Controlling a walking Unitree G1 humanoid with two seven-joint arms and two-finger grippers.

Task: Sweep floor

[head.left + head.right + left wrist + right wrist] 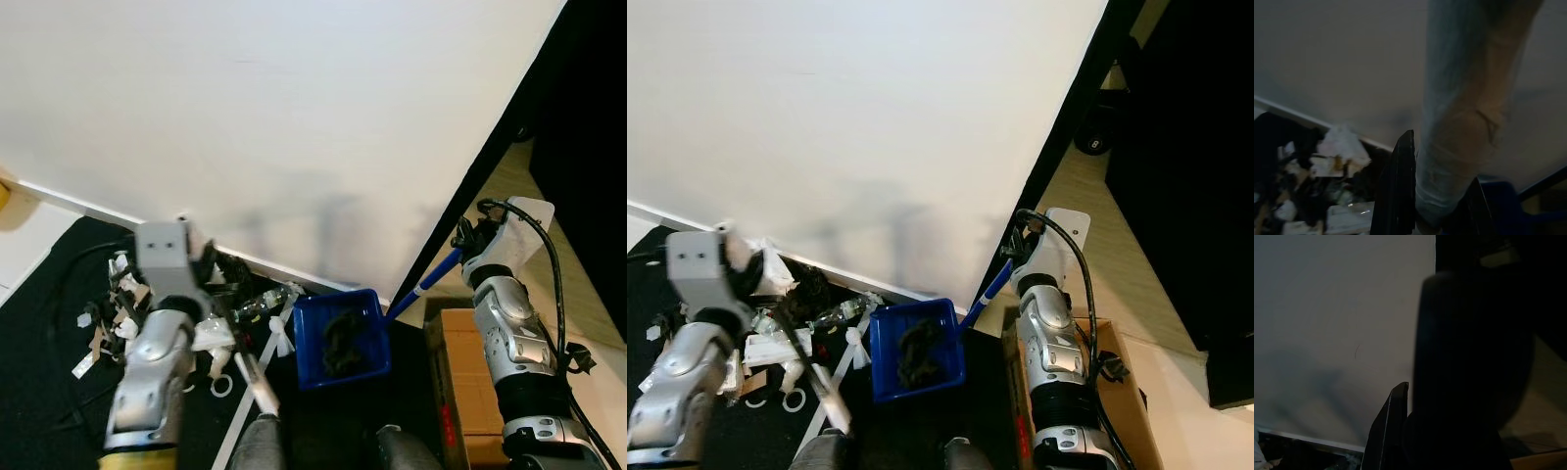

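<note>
My left gripper (208, 264) is shut on the pale broom handle (257, 384), which shows between its black fingers (1399, 191) in the left wrist view. The broom's head (809, 286) rests in front of a litter pile (122, 313) of paper scraps, a clear plastic bottle (257, 306) and white rings against the skirting board. My right gripper (468, 241) is shut on the blue handle (423, 284) of a blue dustpan (338, 343). The pan sits on the black floor just right of the pile and has dark debris inside.
A white wall (294, 127) stands close ahead. At the right a cardboard box (460, 392) sits by my right arm, next to a tan floor (1117, 235) and black panels. A dumbbell (1095, 137) lies further back.
</note>
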